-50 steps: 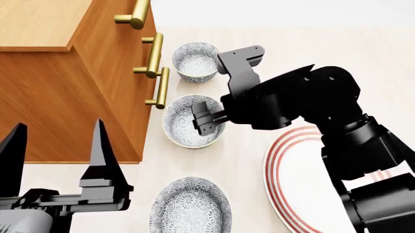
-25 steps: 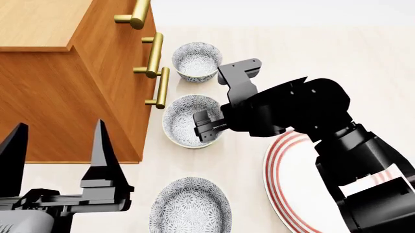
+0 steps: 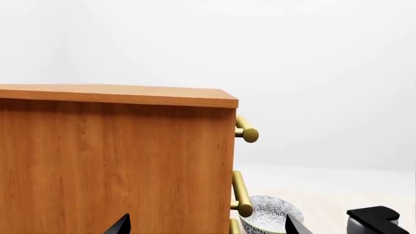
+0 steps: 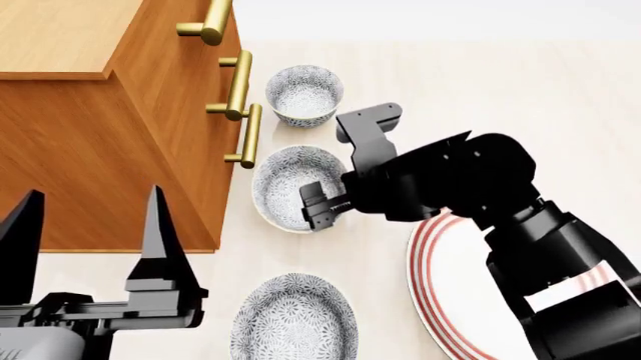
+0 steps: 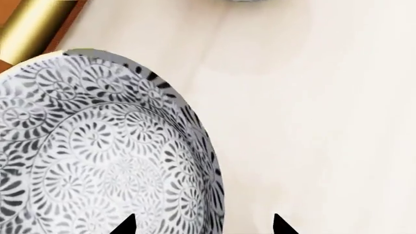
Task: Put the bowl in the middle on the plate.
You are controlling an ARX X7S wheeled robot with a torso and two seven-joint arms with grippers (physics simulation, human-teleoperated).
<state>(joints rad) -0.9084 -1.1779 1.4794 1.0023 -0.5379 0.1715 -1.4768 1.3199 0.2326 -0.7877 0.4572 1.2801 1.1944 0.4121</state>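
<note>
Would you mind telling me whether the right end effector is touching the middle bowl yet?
Cannot tell. In the right wrist view the fingertips straddle the middle bowl rim, no contact visible. In the head view the right end effector overlaps the rim.

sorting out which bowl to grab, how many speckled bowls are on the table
3, in a line beside the cabinet: the far bowl, the middle bowl with the right gripper at its rim, and the near bowl. The arm could hide more.
</note>
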